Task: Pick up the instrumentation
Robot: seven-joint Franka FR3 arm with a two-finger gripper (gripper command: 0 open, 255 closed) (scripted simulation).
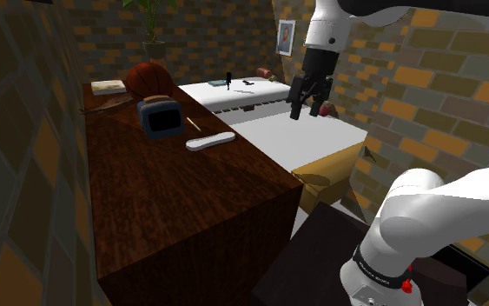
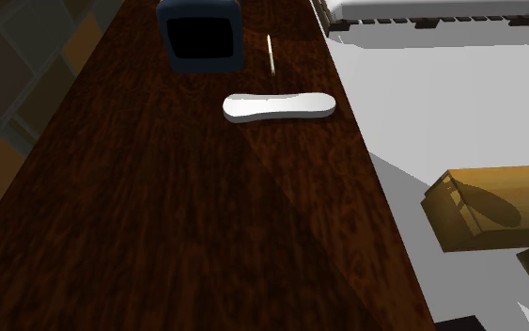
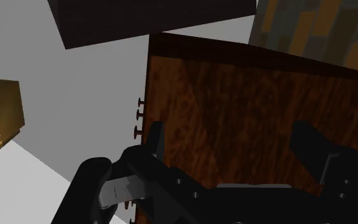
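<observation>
Instrumentation [image 1: 160, 116], blue-cased, black-faced, stood untouched at far end of bench [image 1: 173, 204]; pincer [image 1: 307, 110], fingers apart, hung well right; approach judged pending, needing leftward reach, then descent.

The glossy white robot arm [image 1: 425, 213] is built of rounded, swollen shells, parted by a dark joint band [image 1: 379, 263] with small white lettering and a little red mark [image 1: 405, 283] beside it. A white wrist segment [image 1: 325, 26] carries the all-black, boxy hand [image 1: 307, 110], whose two blocky fingers [image 3: 311, 143] show small recessed screw holes.
</observation>
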